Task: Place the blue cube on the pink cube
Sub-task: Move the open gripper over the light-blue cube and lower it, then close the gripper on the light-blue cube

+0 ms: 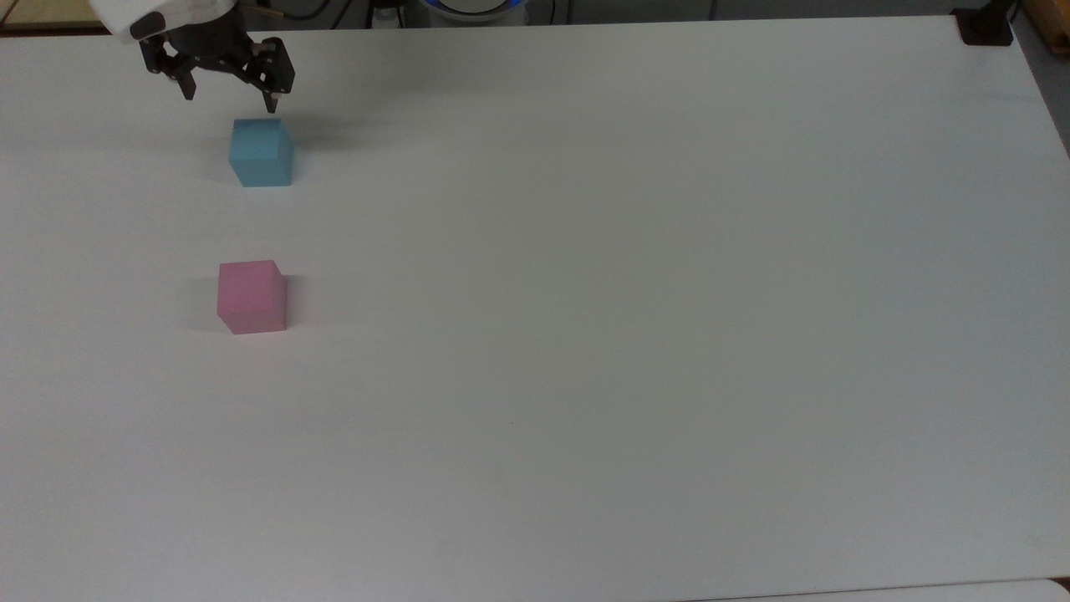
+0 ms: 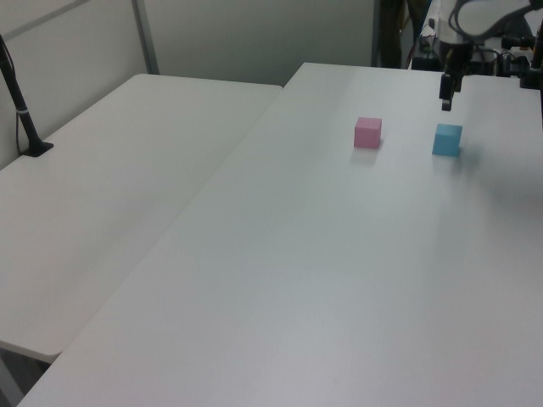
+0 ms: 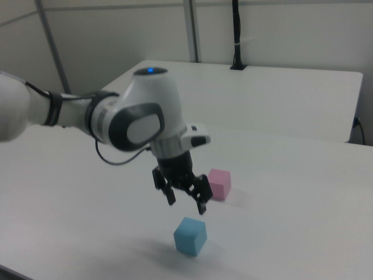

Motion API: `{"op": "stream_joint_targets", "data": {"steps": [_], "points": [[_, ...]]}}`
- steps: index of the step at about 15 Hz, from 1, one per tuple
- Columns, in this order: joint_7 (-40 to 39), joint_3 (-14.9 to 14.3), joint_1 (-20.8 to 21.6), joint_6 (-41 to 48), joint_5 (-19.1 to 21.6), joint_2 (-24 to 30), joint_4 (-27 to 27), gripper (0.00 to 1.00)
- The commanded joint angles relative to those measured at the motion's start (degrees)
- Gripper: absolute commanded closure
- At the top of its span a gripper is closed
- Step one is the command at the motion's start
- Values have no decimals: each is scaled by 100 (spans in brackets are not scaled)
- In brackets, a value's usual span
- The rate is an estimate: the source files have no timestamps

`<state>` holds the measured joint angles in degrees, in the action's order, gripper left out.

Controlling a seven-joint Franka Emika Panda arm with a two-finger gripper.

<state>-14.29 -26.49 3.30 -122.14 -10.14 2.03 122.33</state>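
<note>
The blue cube (image 1: 262, 152) sits on the white table (image 1: 635, 276) near the top view's upper left, untouched. The hand (image 1: 227, 94) hangs just above it, slightly toward the top view's left, fingers spread wide and empty. This looks like the approach before the grasp: next it needs centring over the cube, then lowering. One blue cube, one pink cube (image 1: 252, 297), apart from each other; the pink one lies nearer the top view's bottom.

Two white tables stand edge to edge, the near one (image 2: 339, 280) beside a second (image 2: 110, 178). A black post (image 2: 19, 102) is clamped to the second table. Pale partition walls (image 2: 246, 34) stand behind.
</note>
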Motion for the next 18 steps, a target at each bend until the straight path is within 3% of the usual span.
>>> {"op": "stream_joint_targets", "data": {"steps": [1,11,12,13,14,15,18], "points": [[-520,-452,251,-450,-129,122,467,0],[-680,-462,295,-1286,-129,-704,652,0],[-680,-462,294,-1286,-129,-704,704,6],[-680,-462,294,-1294,-120,-704,748,22],[-628,-462,277,-1277,-85,-695,748,53],[-610,-462,268,-1277,-76,-695,748,70],[-601,-462,268,-1259,-59,-661,731,71]]}}
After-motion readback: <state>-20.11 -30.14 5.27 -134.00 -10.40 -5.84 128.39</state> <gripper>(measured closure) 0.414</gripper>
